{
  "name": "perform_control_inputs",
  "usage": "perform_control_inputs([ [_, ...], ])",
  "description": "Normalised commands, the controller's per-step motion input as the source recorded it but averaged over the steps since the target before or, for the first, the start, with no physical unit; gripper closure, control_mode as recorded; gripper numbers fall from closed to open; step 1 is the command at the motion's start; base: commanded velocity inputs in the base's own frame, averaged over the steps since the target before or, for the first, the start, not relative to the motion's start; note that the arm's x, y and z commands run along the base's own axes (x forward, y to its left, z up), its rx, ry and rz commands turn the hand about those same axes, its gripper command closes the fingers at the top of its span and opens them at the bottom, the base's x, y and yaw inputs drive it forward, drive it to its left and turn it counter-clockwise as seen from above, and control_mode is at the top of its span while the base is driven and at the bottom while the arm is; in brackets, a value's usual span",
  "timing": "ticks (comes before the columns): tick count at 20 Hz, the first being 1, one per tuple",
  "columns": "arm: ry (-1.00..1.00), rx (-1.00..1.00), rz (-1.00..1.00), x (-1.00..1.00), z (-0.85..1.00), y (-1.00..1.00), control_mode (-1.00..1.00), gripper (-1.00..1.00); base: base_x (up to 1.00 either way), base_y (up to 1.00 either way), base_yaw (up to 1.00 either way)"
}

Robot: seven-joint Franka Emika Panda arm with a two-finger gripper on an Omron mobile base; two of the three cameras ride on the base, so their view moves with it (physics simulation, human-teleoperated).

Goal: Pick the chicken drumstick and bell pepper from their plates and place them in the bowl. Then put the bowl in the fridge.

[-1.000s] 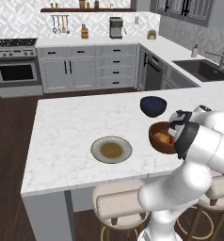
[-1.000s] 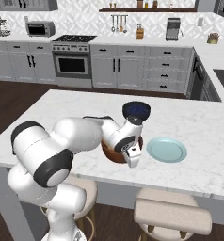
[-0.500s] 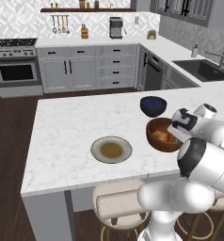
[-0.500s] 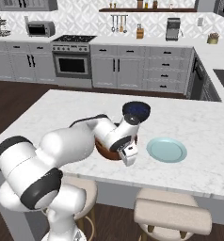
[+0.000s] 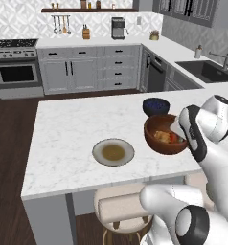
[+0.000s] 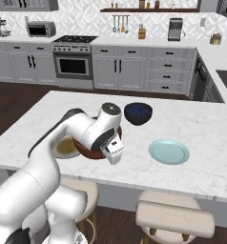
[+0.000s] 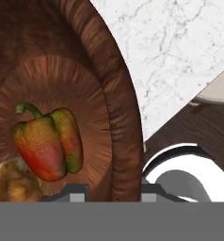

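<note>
1. While my gripper (image 7: 111, 190) straddles the near wall of the large reddish-brown wooden bowl (image 7: 118, 108), its jaws stand narrow, one dark tip inside and one outside, pinching that rim.
2. Inside lie the red-and-green bell pepper (image 7: 48, 141) and, beside it, the golden-tan chicken drumstick (image 7: 10, 183).
3. Left of the bowl on the white marble island (image 5: 68, 129) sits the grey plate with an olive-brown centre (image 5: 113, 152); the light teal plate (image 6: 169, 151) lies right.
4. Just beyond stands a smaller dark blue glossy bowl (image 5: 156, 106).
</note>
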Motion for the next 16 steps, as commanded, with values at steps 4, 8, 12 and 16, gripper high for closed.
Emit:
perform_control_inputs([
  [4,0.02,0.00,0.00,-0.78,0.62,0.87,-1.00,1.00,0.00,0.00,0.00],
  [8,0.00,0.03,0.00,-0.67,0.30,0.76,-1.00,1.00,0.00,0.00,0.00],
  [12,0.00,0.03,0.00,-0.51,0.39,0.42,-1.00,1.00,0.00,0.00,0.00],
  [16,0.00,0.04,0.00,-0.56,0.48,0.01,-1.00,1.00,0.00,0.00,0.00],
])
